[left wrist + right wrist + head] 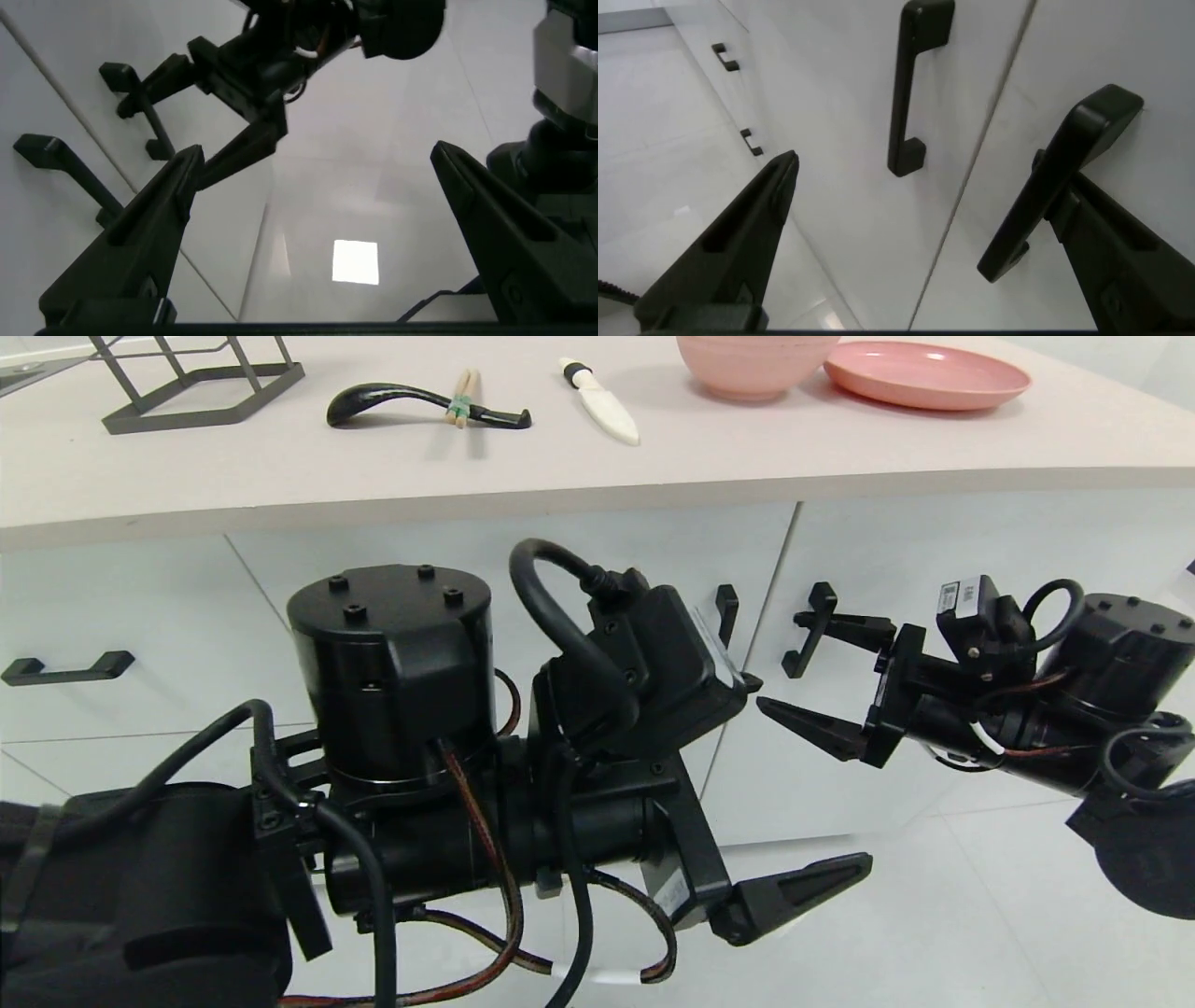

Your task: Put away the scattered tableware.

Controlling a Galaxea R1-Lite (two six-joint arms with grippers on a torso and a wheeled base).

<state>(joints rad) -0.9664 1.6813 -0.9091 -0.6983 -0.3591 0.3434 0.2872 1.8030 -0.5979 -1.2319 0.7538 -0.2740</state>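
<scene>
Black fingers of the left gripper stood spread wide with nothing between them, low in front of the white cabinet doors. To its right, the right gripper was likewise open and empty, its tips close to a dark door handle. All the tableware lay well apart from both, up on the table: a black spoon with chopsticks across its handle, a white knife to their right, then a pink bowl and a pink plate at far right. A wire rack stood far left.
</scene>
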